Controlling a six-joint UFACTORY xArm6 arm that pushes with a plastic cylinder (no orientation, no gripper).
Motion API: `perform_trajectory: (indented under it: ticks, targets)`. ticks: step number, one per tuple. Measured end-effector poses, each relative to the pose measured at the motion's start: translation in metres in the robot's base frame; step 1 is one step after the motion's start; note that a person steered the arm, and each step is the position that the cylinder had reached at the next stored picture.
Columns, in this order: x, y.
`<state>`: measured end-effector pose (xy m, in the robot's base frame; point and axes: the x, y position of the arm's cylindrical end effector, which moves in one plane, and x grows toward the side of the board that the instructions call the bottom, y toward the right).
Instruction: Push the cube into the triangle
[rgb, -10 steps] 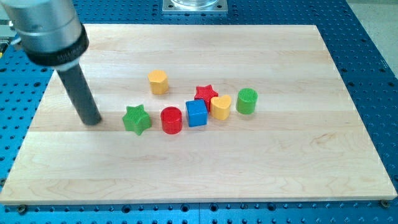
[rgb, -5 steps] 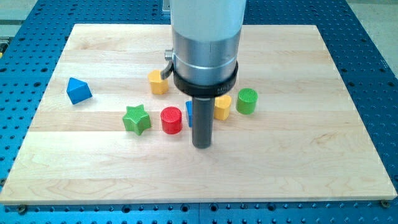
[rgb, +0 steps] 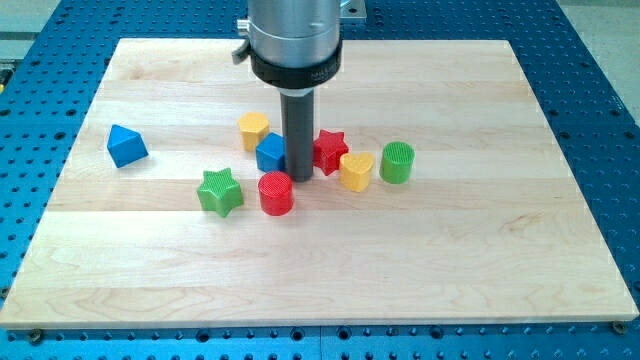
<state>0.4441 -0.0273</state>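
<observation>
- My tip (rgb: 299, 178) rests on the desk (rgb: 480, 250) near the middle of the frame, pressed against the right side of the blue cube (rgb: 270, 154). That is the side facing away from the target, so from here a push would send the cube leftward.
- There is no pincer on this arm, only the dark rod, so nothing is gripped; the cube is merely touched from the side.
- The blue cube sits just left of the rod, touching or nearly touching the yellow block (rgb: 254, 130) above it; its exact shape is hard to read.
- The blue triangle (rgb: 126, 145) lies well apart at the left of the frame, roughly level with the cube, with bare wood between them.
- The red star (rgb: 329, 151) sits just right of the rod, so my tip stands wedged between cube and star.
- The red cylinder (rgb: 275, 192) is just below and left of the tip, and the green star (rgb: 220, 191) further left, both slightly below the cube's likely path.
- The yellow heart (rgb: 355, 171) and green cylinder (rgb: 396, 161) sit to the right, out of the way.
- My judgement: the push is barely begun. The yellow block may snag the cube and turn it off line.
</observation>
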Motion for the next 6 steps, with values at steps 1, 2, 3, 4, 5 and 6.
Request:
perform_trajectory:
  ticks: [1,2,3,4,5,6]
  targets:
    - [-0.016,-0.011]
    - [-0.042,-0.008]
    - [-0.052,-0.013]
    - [-0.052,-0.039]
    - [-0.049,-0.068]
    - [-0.034,-0.063]
